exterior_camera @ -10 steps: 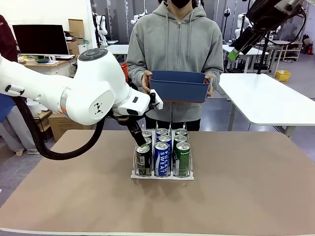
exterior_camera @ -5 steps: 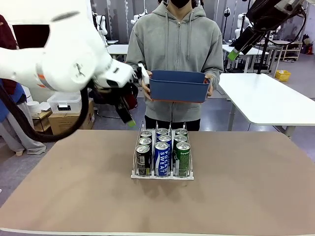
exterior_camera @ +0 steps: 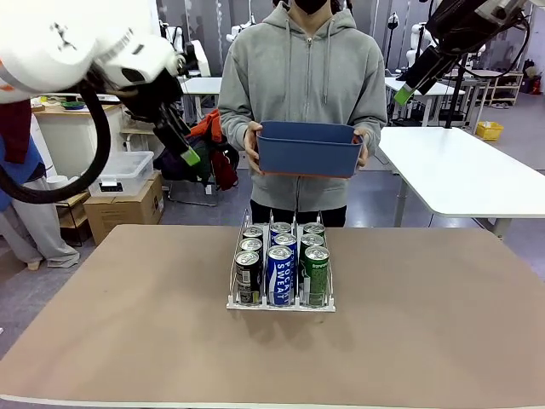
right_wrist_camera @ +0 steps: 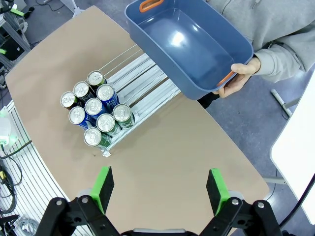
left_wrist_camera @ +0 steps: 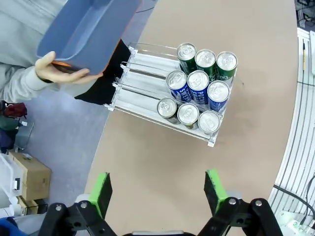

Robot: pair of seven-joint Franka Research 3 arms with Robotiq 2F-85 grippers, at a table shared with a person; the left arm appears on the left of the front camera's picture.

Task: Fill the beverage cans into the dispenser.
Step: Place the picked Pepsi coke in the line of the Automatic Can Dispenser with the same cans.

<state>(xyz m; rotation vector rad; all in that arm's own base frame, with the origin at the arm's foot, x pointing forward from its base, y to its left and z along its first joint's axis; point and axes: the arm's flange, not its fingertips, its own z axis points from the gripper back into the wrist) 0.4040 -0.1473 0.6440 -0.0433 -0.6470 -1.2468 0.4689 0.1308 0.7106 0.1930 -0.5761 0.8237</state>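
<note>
Dispenser point(exterior_camera: 281, 300): mid-surface, nine beverage cans point(exterior_camera: 280, 274) at its near end.
Left claw point(left_wrist_camera: 157, 189): released, raised.
Right claw point(right_wrist_camera: 160, 187): released, raised.

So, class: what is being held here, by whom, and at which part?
Both grippers, left and right, hold nothing. The person's hands hold the blue bin by its two ends.

the front view looks slantingly down across the brown table point(exterior_camera: 409, 332) from the robot's side, facing the person point(exterior_camera: 306, 77) at the far edge, fairly near. the left wrist view looks steeply down from high above the table's left part. the right wrist view looks down from higher still. all 3 share the dispenser point(exterior_camera: 281, 300) point(left_wrist_camera: 147, 83) point(right_wrist_camera: 142, 71) and the blue bin point(exterior_camera: 308, 152) point(left_wrist_camera: 88, 34) point(right_wrist_camera: 189, 46).
</note>
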